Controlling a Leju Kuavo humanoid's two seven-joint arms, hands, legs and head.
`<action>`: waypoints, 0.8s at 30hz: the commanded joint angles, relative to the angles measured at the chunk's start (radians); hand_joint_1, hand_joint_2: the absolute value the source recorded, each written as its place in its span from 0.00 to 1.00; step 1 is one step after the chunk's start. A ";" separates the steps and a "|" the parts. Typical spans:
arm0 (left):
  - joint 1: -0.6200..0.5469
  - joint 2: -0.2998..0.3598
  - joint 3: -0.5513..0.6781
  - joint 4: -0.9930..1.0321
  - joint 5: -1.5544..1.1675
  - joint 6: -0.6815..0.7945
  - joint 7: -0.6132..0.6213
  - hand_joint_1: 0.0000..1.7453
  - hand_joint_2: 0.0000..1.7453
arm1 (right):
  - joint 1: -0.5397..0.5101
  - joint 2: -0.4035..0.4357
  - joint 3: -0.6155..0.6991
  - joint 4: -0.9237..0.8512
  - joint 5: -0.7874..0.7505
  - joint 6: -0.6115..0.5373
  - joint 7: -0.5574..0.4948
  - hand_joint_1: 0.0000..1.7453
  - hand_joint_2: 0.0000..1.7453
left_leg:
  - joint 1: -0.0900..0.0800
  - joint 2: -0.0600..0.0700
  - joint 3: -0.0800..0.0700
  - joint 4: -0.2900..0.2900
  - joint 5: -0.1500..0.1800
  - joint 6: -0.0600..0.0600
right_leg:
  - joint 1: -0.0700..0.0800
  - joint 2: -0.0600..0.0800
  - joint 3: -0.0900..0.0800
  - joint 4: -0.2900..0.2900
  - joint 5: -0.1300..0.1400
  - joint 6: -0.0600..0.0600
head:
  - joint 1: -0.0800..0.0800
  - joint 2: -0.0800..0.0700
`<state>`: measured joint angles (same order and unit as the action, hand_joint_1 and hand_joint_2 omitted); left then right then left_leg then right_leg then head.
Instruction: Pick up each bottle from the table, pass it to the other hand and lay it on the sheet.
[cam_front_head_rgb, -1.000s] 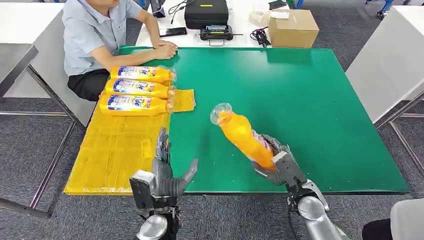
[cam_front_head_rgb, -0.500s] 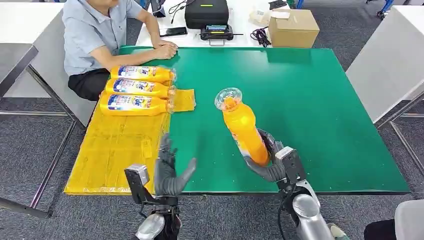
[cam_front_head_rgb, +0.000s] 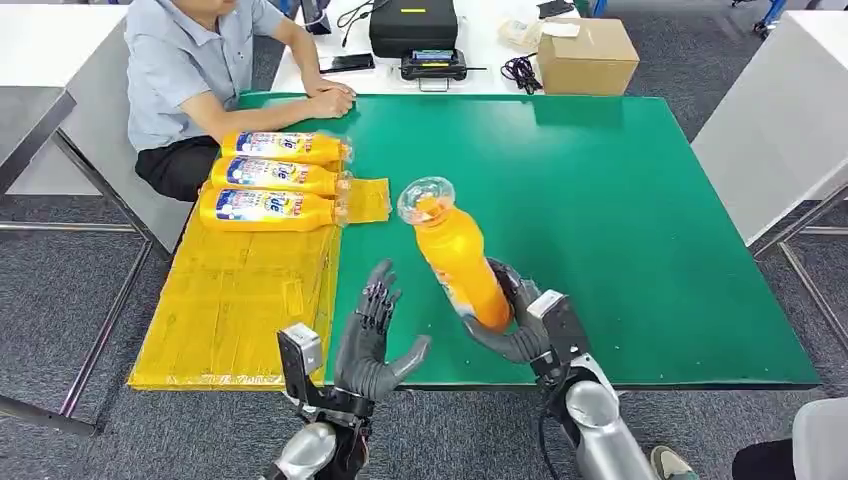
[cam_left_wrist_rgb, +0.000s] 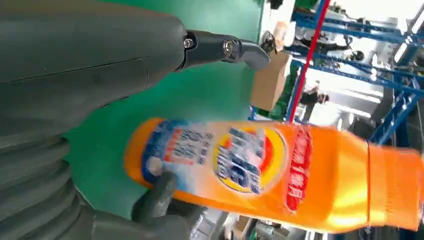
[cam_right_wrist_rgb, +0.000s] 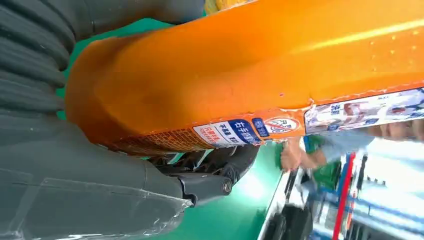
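Observation:
My right hand (cam_front_head_rgb: 520, 320) grips the lower body of an orange bottle (cam_front_head_rgb: 455, 255) with a clear cap, holding it above the green table (cam_front_head_rgb: 620, 200) with its cap tilted up and away from me. The same bottle (cam_right_wrist_rgb: 250, 70) crosses the right wrist view, and its label (cam_left_wrist_rgb: 240, 160) faces the left wrist camera. My left hand (cam_front_head_rgb: 372, 335) is raised with fingers spread, just left of the bottle and apart from it. Three more orange bottles (cam_front_head_rgb: 270, 180) lie side by side on the yellow sheet (cam_front_head_rgb: 230, 300) at the table's left.
A seated person (cam_front_head_rgb: 200, 70) rests a hand (cam_front_head_rgb: 330, 100) on the table's far left corner. Behind the table stand a black case (cam_front_head_rgb: 412, 25), a cardboard box (cam_front_head_rgb: 585, 55) and cables. A white table (cam_front_head_rgb: 790, 120) is at the right.
My right hand has carried the bottle left and tipped it more upright. My left hand has moved right, closing most of the gap to the bottle.

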<state>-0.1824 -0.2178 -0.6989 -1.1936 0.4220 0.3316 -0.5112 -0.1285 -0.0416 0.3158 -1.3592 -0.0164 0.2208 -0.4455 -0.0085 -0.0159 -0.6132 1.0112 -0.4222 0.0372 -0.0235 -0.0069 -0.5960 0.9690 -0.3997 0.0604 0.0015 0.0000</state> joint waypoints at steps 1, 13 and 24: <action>-0.070 0.017 0.000 0.052 -0.021 -0.044 0.019 0.00 1.00 | -0.074 -0.039 0.117 0.087 0.026 0.043 -0.002 1.00 1.00 | 0.001 0.003 0.003 0.000 -0.001 -0.002 | 0.001 0.002 0.003 -0.001 0.000 -0.002 | 0.000 0.000; -0.086 -0.016 0.049 -0.003 0.042 0.021 0.049 0.00 1.00 | -0.072 -0.048 0.198 0.054 0.101 -0.008 0.019 1.00 1.00 | 0.001 0.002 0.002 0.000 -0.001 -0.002 | 0.001 0.001 0.002 0.000 -0.001 -0.002 | 0.000 0.000; -0.096 -0.015 0.046 0.005 0.055 0.027 0.034 1.00 1.00 | -0.079 -0.042 0.194 0.087 0.095 -0.014 0.015 1.00 1.00 | 0.002 0.003 0.004 0.001 -0.002 -0.003 | 0.002 0.002 0.004 0.000 -0.001 -0.003 | 0.000 0.000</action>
<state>-0.2316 -0.2445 -0.6691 -1.2146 0.4730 0.3590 -0.4688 -0.1647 -0.0668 0.4776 -1.3336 0.0832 0.2090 -0.4315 -0.0084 -0.0159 -0.6132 1.0112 -0.4221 0.0371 -0.0235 -0.0069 -0.5961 0.9690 -0.3997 0.0603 0.0011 0.0000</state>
